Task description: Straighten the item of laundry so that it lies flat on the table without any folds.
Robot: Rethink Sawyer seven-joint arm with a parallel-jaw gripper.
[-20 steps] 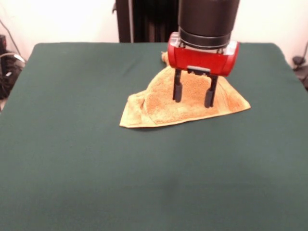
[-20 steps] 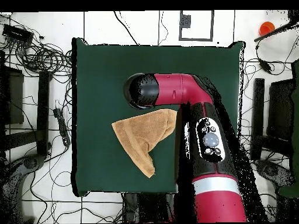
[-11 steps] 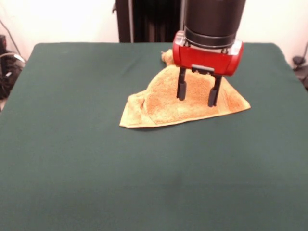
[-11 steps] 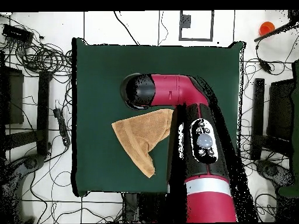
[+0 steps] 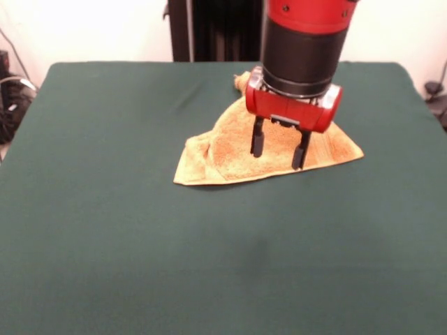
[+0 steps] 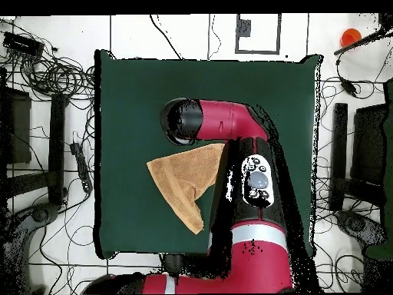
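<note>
Green table (image 5: 105, 244) carries folded towel (image 5: 223, 157), upper centre; gripper (image 5: 278, 149) hovers above, fingers apart; step: approach; next: descend, pinch folded layer.

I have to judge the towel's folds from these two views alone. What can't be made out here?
- Front view: the tool and its red housing cover the middle of the towel; whether its tips touch the cloth cannot be told.
- Overhead view: the arm hides the tool and the towel's edge beneath it.
- Both views: what lies under the folded layers is hidden by the cloth itself.
</note>
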